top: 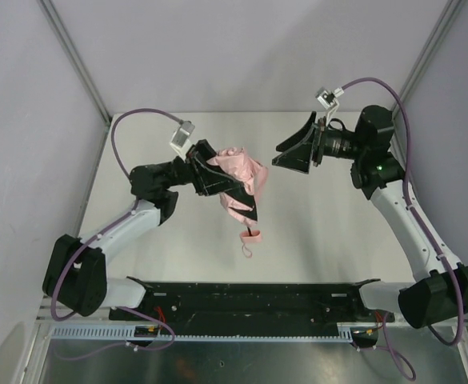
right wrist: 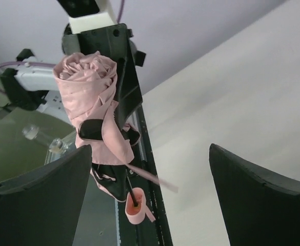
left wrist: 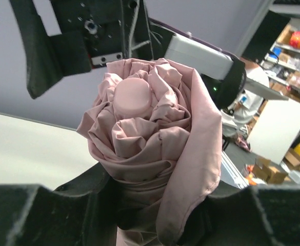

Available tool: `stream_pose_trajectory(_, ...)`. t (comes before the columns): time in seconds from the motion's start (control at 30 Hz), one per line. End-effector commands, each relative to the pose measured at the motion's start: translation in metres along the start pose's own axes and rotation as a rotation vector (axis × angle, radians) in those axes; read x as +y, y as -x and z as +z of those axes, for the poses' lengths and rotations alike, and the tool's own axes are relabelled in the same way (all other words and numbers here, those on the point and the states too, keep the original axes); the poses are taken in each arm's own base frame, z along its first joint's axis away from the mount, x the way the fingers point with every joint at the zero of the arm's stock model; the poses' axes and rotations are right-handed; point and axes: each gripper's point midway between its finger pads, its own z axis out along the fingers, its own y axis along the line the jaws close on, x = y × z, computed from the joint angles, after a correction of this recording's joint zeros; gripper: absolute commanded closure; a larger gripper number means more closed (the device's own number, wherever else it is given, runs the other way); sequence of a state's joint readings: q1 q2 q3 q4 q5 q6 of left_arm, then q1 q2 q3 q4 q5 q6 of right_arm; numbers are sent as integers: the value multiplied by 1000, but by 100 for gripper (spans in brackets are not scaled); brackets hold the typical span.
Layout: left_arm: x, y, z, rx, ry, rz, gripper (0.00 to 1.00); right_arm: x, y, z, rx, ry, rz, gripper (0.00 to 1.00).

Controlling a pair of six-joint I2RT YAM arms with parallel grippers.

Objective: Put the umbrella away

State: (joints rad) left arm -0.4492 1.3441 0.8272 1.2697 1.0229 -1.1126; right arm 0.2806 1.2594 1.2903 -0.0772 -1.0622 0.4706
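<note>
Folded pink umbrella (top: 240,170) pinched mid-bundle by left fingers (top: 218,188), held above desk (top: 322,232), handle (top: 252,234) toward near edge. Right fingers (top: 296,156) spread wide, just right, not touching.

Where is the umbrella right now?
Top view, left of centre: the umbrella sits bundled in the left gripper, with the open right gripper apart on its right.

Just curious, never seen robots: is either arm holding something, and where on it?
The left gripper clamps the umbrella around its folded pink fabric bundle; the right gripper holds nothing.
</note>
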Motion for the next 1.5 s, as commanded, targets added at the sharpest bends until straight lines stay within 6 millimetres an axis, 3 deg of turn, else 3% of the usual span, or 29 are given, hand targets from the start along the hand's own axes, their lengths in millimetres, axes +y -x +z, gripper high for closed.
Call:
stream_pose_trajectory(0.0,-55,17,0,44,-151,194,100,53,5,-7,1,241,-178,1)
stream_pose_trajectory(0.17,-64,21,0,52,-171,219,100,98,-30,7,83,383,-199,2)
stream_pose_trajectory(0.27,-69,27,2,42,-184,238,100,112,-48,19,115,396,-185,7)
stream_pose_trajectory(0.4,-65,34,2,14,-169,234,100,114,-57,24,132,365,-136,35)
stream_pose_trajectory(0.47,-59,34,1,-8,-148,210,100,93,-57,26,107,215,-110,34)
stream_pose_trajectory(0.6,-29,26,-5,-93,-40,114,100,20,-50,14,21,-248,-88,10)
stream_pose_trajectory(0.83,75,8,-31,-252,474,-109,100,-70,-53,-34,-15,-788,-50,3)
stream_pose_trajectory(0.93,121,0,-43,-275,711,-272,100,-99,-53,-58,-30,-915,14,3)
stream_pose_trajectory(1.07,161,-5,-29,-247,837,-462,100,-110,-48,-65,-45,-941,20,3)
stream_pose_trajectory(1.13,173,-5,-21,-246,874,-508,100,-110,-46,-60,-43,-921,6,3)
stream_pose_trajectory(1.2,187,-13,-25,-249,973,-536,100,-108,-50,-50,-14,-899,-26,3)
stream_pose_trajectory(1.33,211,-71,-67,-236,1187,-655,100,-108,-83,-13,120,-844,-95,3)
stream_pose_trajectory(1.47,217,-141,-112,-169,1320,-746,100,-107,-127,23,220,-775,-137,3)
